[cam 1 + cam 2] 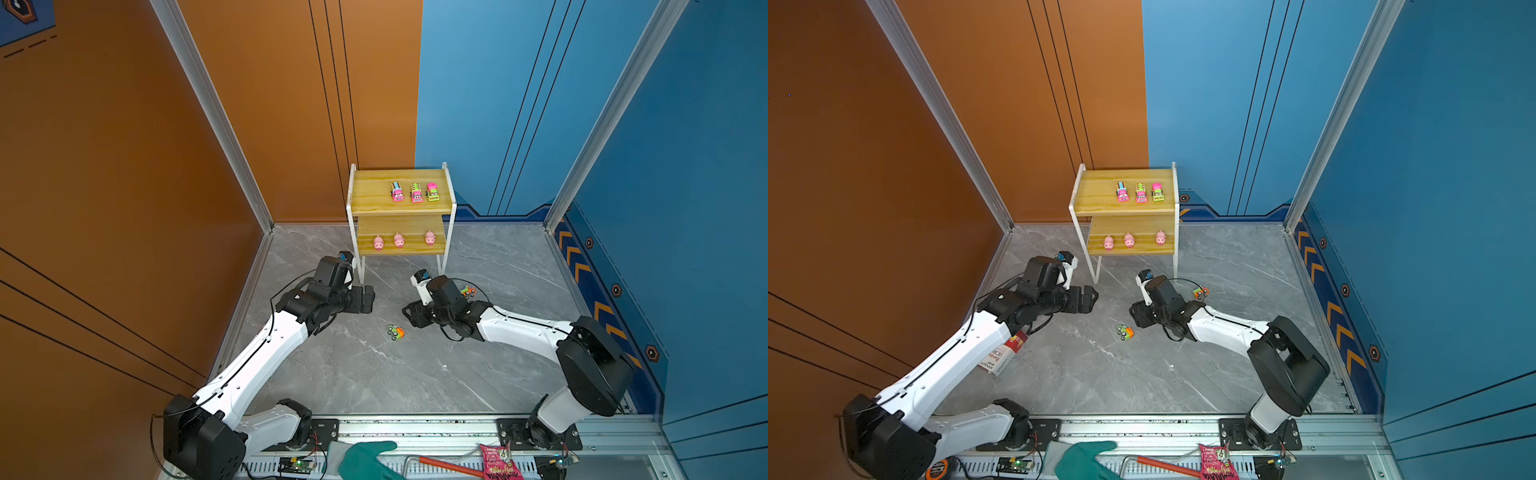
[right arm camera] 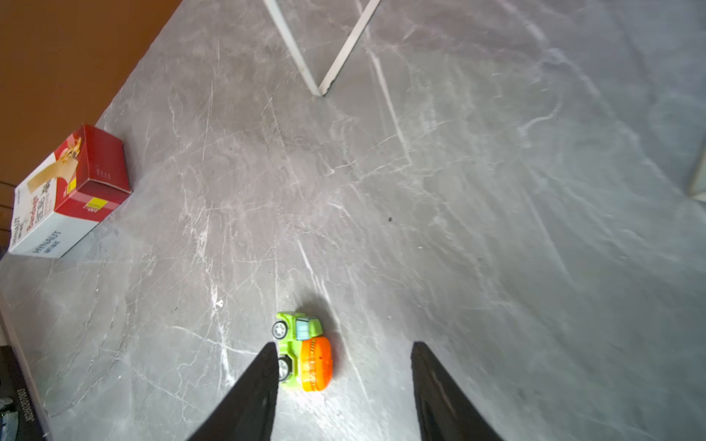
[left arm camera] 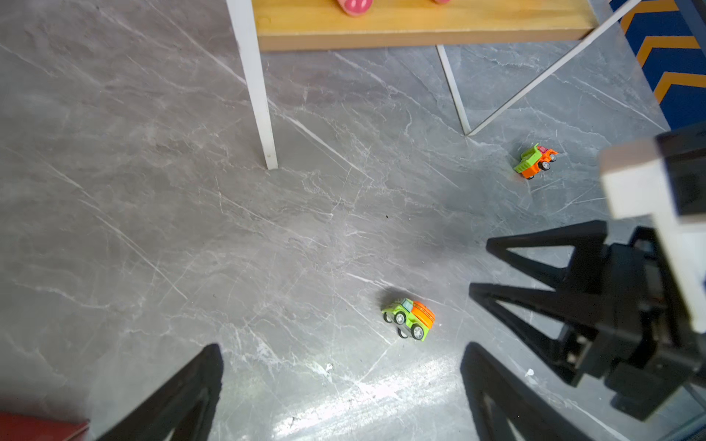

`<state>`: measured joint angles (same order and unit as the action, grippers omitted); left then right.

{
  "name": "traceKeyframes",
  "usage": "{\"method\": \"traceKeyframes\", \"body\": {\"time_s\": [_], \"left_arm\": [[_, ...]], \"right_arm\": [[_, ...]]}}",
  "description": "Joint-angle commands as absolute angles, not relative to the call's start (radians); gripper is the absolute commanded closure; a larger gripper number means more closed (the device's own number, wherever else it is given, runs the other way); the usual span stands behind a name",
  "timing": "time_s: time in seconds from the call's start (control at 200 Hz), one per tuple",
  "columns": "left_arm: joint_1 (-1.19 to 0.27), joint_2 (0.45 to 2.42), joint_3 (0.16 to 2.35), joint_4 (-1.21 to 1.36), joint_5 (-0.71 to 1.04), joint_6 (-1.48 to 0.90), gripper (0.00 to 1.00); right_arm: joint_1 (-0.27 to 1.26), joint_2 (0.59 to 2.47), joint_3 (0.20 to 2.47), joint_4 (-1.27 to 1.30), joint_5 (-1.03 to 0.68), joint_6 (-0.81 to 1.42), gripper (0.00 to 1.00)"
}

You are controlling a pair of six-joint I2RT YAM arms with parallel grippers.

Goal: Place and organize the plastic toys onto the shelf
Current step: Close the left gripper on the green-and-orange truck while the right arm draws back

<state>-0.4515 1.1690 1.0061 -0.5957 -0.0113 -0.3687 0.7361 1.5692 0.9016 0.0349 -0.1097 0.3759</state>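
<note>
Plastic toys (image 1: pixel 416 192) mostly sit on the shelf (image 1: pixel 374 195) beyond both tools, three trucks (image 1: pixel 1141 192) on top and three pigs (image 1: pixel 399 240) below, over my grey marble bench (image 1: pixel 374 374) between an orange wall (image 1: pixel 124 166) and a blue wall (image 1: pixel 665 166). The open bench between my tools holds a green-and-orange truck (image 2: pixel 303 353) on its side, just off the tips of my right tool (image 2: pixel 344 344), whose jaws are partly apart and grip nothing; another truck (image 3: pixel 535 162) stands back by its wrist. My left tool (image 3: pixel 344 347) gapes wide, empty.
</note>
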Motion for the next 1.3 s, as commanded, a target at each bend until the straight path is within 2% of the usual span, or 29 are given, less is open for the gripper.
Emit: {"method": "traceKeyframes", "body": {"time_s": [0.0, 0.18, 0.32, 0.43, 0.581, 0.696, 0.721, 1.296], "left_arm": [[-0.511, 1.162, 0.955, -0.641, -0.117, -0.587, 0.02], [-0.617, 1.237, 0.953, -0.642, -0.184, -0.931, 0.01], [-0.684, 1.329, 0.997, -0.647, -0.264, -1.084, 0.0], [-0.696, 1.384, 1.007, -0.646, -0.285, -1.21, 0.04], [-0.711, 1.478, 1.066, -0.647, -0.265, -1.243, 0.12], [-0.72, 1.544, 1.094, -0.644, -0.233, -1.264, 0.12], [-0.724, 1.556, 1.101, -0.641, -0.228, -1.265, 0.17], [-0.747, 1.754, 1.144, -0.537, -0.132, -1.296, 0.29]], "right_arm": [[0.709, 1.52, 0.839, 0.023, -0.025, 0.41, 0.43], [0.663, 1.442, 0.77, 0.022, 0.043, 0.401, 0.42], [0.662, 1.401, 0.719, 0.06, 0.055, 0.407, 0.42], [0.66, 1.385, 0.688, 0.096, 0.046, 0.416, 0.42], [0.666, 1.384, 0.668, 0.117, 0.039, 0.419, 0.42], [0.669, 1.391, 0.651, 0.142, 0.032, 0.423, 0.42], [0.669, 1.394, 0.646, 0.147, 0.03, 0.423, 0.42], [0.672, 1.417, 0.612, 0.19, 0.012, 0.433, 0.42]]}}
